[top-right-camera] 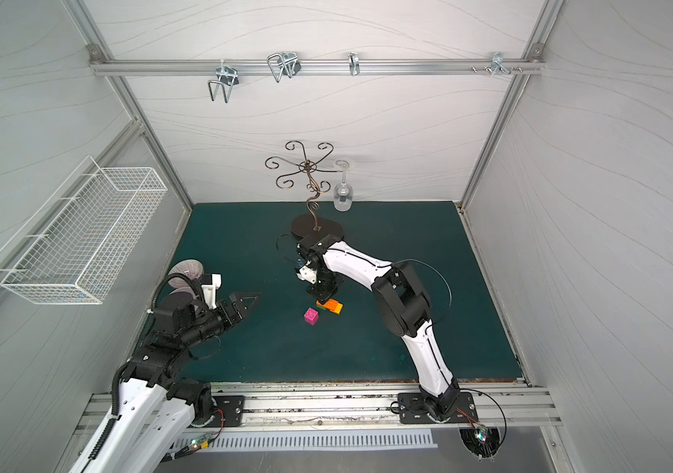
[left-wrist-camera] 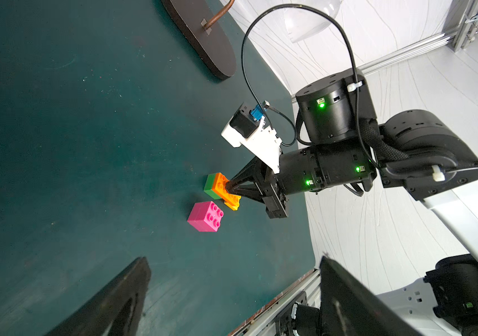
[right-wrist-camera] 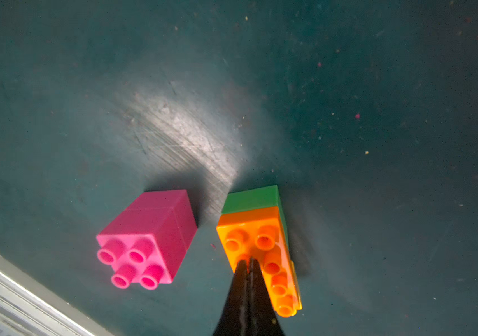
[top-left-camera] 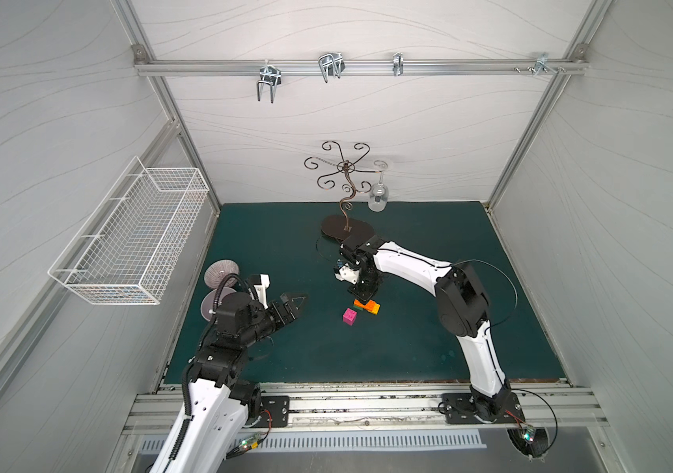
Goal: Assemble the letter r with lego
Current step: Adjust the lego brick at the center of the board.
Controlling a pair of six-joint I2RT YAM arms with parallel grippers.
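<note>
The lego lies mid-mat in two clumps. A long orange brick (right-wrist-camera: 261,247) sits on a green brick (right-wrist-camera: 249,199) and a yellow brick (left-wrist-camera: 233,206). A pink block (right-wrist-camera: 144,241), two pink bricks joined, stands apart just beside them, studs up. My right gripper (right-wrist-camera: 248,263) is shut, its tips together and resting on the studded top of the orange brick (top-left-camera: 367,305), nothing between them. My left gripper (top-left-camera: 300,302) hovers open and empty to the left of the pink block (top-left-camera: 350,316). Both clumps show in both top views. No finished letter r shows.
A curly metal stand with a dark oval base (top-left-camera: 347,229) holds a hanging wine glass (top-left-camera: 378,196) behind the right arm. Two purple bowls (top-left-camera: 221,272) sit at the mat's left edge behind the left arm. A white wire basket (top-left-camera: 134,233) hangs on the left wall.
</note>
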